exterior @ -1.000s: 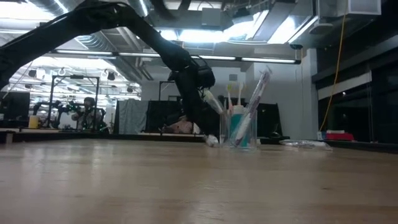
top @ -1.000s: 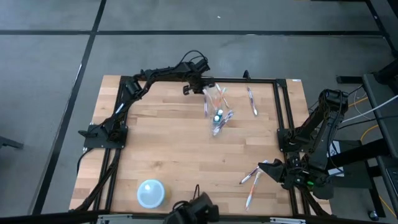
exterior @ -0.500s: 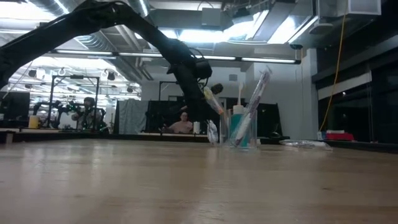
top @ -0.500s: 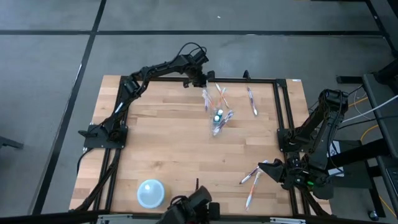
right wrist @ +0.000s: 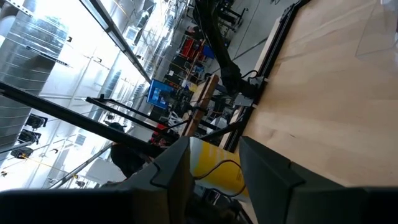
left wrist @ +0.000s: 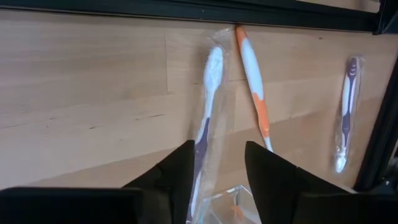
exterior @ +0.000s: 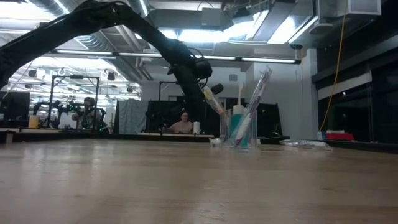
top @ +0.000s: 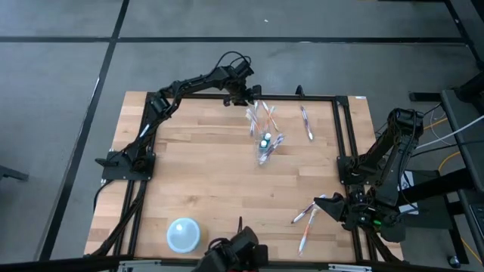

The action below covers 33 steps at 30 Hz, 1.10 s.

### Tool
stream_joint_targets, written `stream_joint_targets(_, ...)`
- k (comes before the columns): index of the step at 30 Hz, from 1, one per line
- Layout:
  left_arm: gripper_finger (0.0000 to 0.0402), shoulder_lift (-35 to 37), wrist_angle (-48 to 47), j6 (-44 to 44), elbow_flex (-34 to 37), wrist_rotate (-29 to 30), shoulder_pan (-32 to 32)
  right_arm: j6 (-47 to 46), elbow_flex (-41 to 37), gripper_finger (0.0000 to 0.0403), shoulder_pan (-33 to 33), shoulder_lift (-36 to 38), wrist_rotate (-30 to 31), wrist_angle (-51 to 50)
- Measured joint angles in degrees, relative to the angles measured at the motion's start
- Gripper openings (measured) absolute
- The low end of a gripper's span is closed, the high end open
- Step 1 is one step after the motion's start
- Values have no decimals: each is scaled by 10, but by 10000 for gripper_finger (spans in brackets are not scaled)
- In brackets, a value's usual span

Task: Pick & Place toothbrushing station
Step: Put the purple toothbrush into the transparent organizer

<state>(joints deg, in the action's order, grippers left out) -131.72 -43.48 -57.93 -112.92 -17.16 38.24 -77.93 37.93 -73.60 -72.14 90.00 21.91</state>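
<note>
Lower left of the high view there's a pale blue bowl (top: 184, 235) sitting by itself, not part of this job. Moving right, the left gripper (top: 247, 96) hangs at the top middle, just above the clear cup (top: 265, 128) near the table's far edge. From its wrist camera the fingers (left wrist: 178, 171) are apart with nothing between them, and a wrapped purple brush (left wrist: 206, 112) lies on the table by the cup right in front, an orange brush (left wrist: 254, 81) beside it. The low view shows the cup holding several brushes plus the teal tube (exterior: 236, 131).

So I'd say it's opening over the loose purple brush to pick it up. Next it needs to go down and grasp that brush; a single toothbrush (top: 306, 122) lies right of the cup, and a small bunch (top: 306, 219) sits lower right by the right gripper (top: 342, 208), parked with its fingers apart, holding nothing.
</note>
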Motion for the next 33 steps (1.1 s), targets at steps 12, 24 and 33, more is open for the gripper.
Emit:
stream_joint_targets(12,131,-35,-5,-28,-1,-51,-31,-5,0,142,0,0,0,0)
stream_joint_targets(24,115,-34,-53,-28,-4,-65,-39,-5,0,142,0,0,0,0)
stream_joint_targets(33,114,-9,-63,50,-3,-118,-16,-1,0,142,-3,0,0,8)
